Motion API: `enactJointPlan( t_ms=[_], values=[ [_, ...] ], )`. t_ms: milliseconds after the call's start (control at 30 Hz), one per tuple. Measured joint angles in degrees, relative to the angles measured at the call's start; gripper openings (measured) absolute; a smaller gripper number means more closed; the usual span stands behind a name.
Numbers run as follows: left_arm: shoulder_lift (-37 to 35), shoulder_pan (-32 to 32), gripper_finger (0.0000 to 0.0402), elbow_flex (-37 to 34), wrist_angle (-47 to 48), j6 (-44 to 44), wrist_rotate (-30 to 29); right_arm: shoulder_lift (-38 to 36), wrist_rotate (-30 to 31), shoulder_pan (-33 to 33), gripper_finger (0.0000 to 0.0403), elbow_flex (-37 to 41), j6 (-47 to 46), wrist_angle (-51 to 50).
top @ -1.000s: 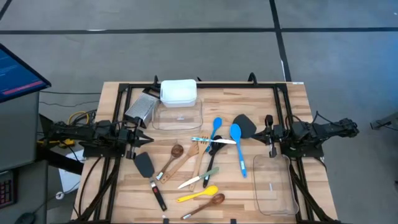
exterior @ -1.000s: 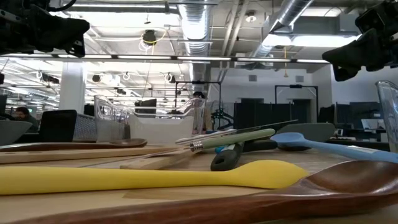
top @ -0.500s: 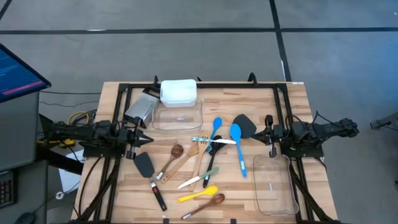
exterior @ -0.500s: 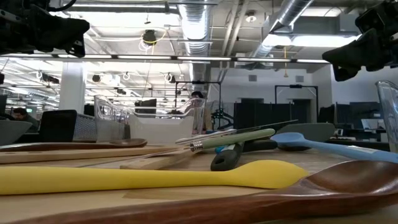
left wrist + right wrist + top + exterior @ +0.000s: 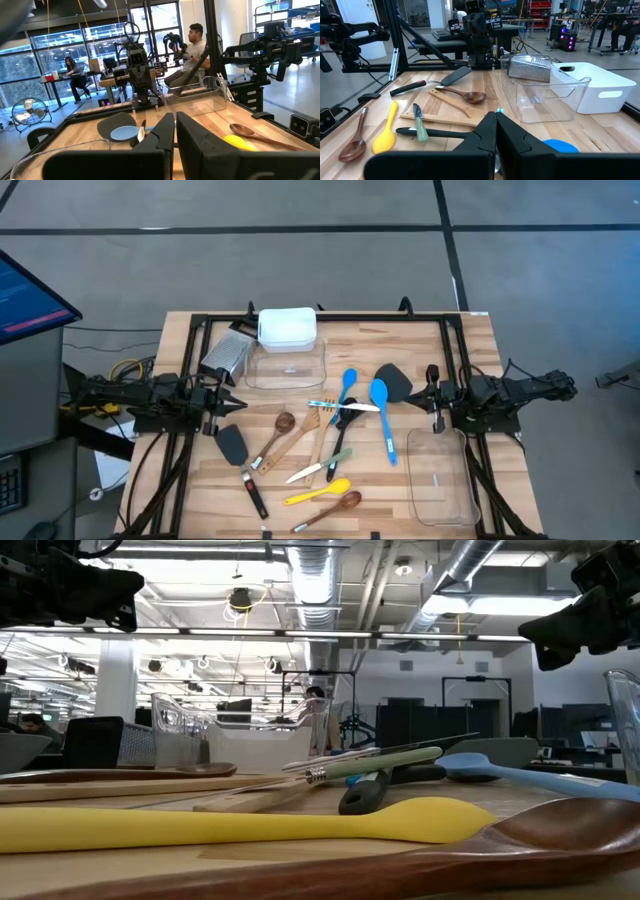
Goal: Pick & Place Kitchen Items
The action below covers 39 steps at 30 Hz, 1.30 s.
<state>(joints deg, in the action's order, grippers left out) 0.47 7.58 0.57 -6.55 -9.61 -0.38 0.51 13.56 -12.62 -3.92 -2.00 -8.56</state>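
Note:
The kitchen items lie loose on the wooden table (image 5: 470, 340) between my arms. There are two blue spoons (image 5: 379, 394), a black spatula (image 5: 393, 380) and another (image 5: 232, 445). Wooden spoons and a turner (image 5: 300, 432), small knives (image 5: 345, 406), a yellow spoon (image 5: 320, 493) and a brown spoon (image 5: 340, 502) lie nearer the front edge. My left gripper (image 5: 238, 402) hovers shut at the table's left side, level and above the wood. My right gripper (image 5: 430, 395) hovers shut at the right side. The wrist views show each pair of fingers (image 5: 175, 131) (image 5: 496, 129) closed on nothing.
A clear tub (image 5: 286, 366) stands at the far middle with a white tub (image 5: 287, 327) behind it and a metal grater (image 5: 227, 352) to its left. Another clear tub (image 5: 440, 478) sits at the near right. A black frame (image 5: 300, 317) runs round the table. People sit in the room beyond.

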Motion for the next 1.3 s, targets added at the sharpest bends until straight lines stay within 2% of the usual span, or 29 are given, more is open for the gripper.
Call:
enactJointPlan(
  t_ms=[367,567,1233,1300],
  values=[
    [0.0,0.0,0.0008,0.0,0.0,0.0,0.0,0.0,0.0,0.0,0.0000,0.0,0.0,0.0],
    [0.0,0.0,0.0008,0.0,0.0,0.0,0.0,0.0,0.0,0.0,0.0000,0.0,5.8,0.0],
    [0.0,0.0,0.0008,0.0,0.0,0.0,0.0,0.0,0.0,0.0,0.0000,0.0,6.0,0.1],
    [0.0,0.0,0.0008,0.0,0.0,0.0,0.0,0.0,0.0,0.0,0.0000,0.0,3.6,0.4]
  ],
)
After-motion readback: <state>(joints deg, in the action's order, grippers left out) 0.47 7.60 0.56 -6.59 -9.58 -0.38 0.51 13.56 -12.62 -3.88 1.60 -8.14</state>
